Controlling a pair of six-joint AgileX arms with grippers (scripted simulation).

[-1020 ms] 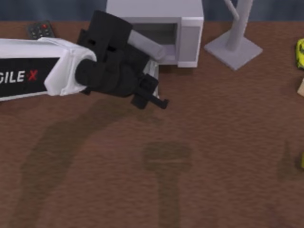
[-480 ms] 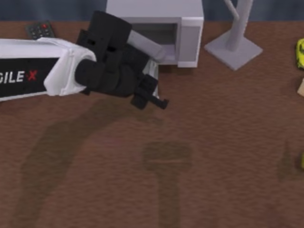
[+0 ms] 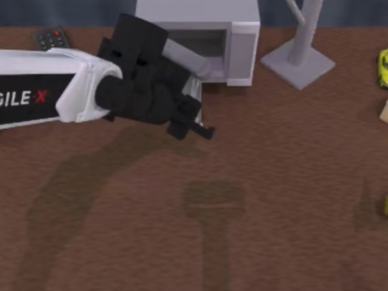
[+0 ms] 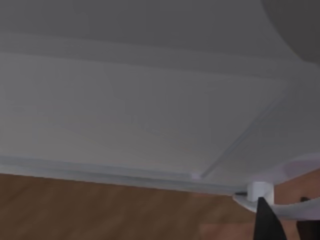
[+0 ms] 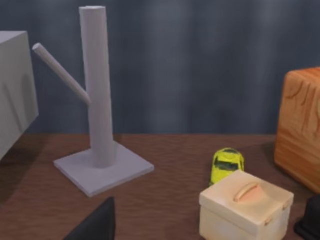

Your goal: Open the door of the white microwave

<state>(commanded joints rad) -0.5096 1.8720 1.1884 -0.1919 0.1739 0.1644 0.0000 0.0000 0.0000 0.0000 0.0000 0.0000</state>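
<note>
Top view: the left gripper (image 3: pixel 193 124) is working at the front of the microwave (image 3: pixel 200 24), which is standing at the far edge of the table (image 3: pixel 291 182). The door (image 3: pixel 187 57) is standing partly open, swinging out from the left side of the microwave front, so that the dark cavity is showing beside the grey control panel (image 3: pixel 241 51). The left arm is reaching in from the left of the microwave, probably because the door swings toward that side and the free edge must be drawn along an arc. Whether the jaws are parted or closed cannot be told, since the wrist is covering them; what, if anything, they are holding is likewise hidden.

Left wrist view: the door (image 4: pixel 140 110) is filling the frame, and a small white tab (image 4: pixel 260 190) at its lower corner is lying just beside a dark fingertip (image 4: pixel 266 222), suggesting contact at the door's free edge.

Room for moving: bare table is lying in front of the microwave, giving the door space to swing wider. The stand (image 3: pixel 298 57) is sitting to the right of the microwave, apart from the door's path. A remote (image 3: pixel 51 37) is lying to the left of the microwave, behind the arm.

Right wrist view: the right arm is staying out of the work, facing the stand (image 5: pixel 97 125), a toy car (image 5: pixel 227 165) and a small box (image 5: pixel 245 202).
</note>
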